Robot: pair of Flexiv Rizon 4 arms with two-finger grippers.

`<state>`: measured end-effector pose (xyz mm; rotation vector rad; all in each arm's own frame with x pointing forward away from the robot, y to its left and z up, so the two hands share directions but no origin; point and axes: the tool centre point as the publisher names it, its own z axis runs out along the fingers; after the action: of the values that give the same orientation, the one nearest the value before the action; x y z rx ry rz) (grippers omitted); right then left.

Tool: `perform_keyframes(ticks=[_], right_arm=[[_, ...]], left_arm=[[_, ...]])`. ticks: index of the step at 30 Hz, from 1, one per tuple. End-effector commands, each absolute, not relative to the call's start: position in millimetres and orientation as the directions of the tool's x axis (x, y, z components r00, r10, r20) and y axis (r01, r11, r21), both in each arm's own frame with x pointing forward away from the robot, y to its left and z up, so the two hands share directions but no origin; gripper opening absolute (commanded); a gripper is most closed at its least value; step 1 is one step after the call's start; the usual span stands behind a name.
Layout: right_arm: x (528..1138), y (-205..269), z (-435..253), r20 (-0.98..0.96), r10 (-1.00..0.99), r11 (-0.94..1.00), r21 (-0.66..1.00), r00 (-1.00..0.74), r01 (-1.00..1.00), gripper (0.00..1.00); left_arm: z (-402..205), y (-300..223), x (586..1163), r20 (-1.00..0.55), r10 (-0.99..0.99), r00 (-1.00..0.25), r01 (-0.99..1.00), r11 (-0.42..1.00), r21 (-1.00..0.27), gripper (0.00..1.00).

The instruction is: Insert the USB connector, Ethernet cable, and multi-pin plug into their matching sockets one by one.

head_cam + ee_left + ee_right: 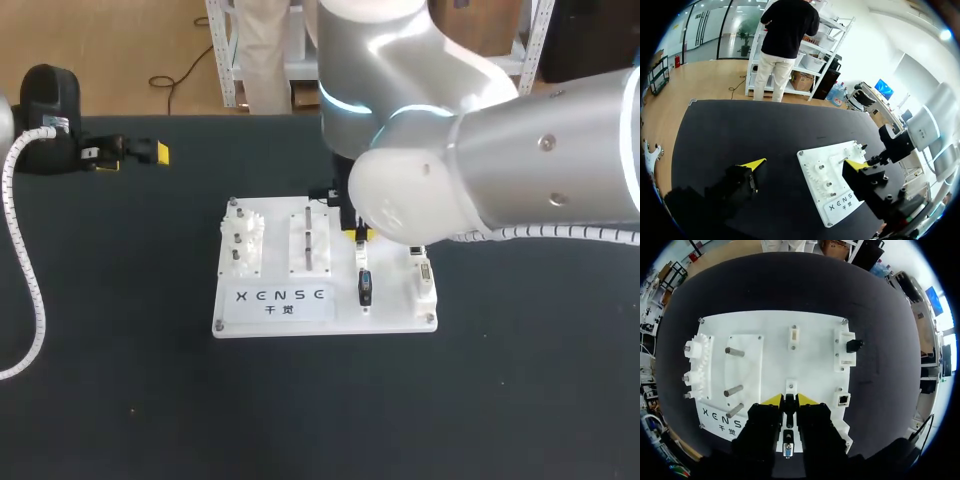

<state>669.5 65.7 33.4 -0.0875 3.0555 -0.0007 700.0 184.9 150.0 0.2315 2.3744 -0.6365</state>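
- Grip of the right tool [786, 401] is narrow: its yellow tips clamp a small dark connector [788, 407] from both sides. I cannot tell which of the three plugs this is.
- That connector sits right at a small white holder block [791, 386] on the white board [280, 322], mid-bench [520, 400]. Whether it has left the holder is hidden.
- Picking up looks like the step in hand. Seating should go best with the connector square to the opening and a straight, gentle push, since a tilt would likely catch the rim.
- A blue-faced multi-pin plug [365, 290] lies on the board toward its near edge, with an Ethernet socket [843, 399] farther back, well off to the right.
- The left tool [135, 157] gapes wide and empty by the bench's far left corner, well apart from the board.
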Motion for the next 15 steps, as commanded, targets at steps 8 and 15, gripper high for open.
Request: perform_keyframes(ticks=[8,15], right_arm=[[661,46,51,-0.125,-0.057,0.998,0.0,-0.991,-0.057,0.0],[660,24,49,-0.126,-0.027,1.0,-0.015,-0.992,-0.025,0.0]], left_arm=[[150,185,700,-0.642,0.0,-0.767,0.321,0.866,-0.383,1.0],[150,185,700,-0.642,0.0,-0.767,0.321,0.866,-0.383,1.0]])
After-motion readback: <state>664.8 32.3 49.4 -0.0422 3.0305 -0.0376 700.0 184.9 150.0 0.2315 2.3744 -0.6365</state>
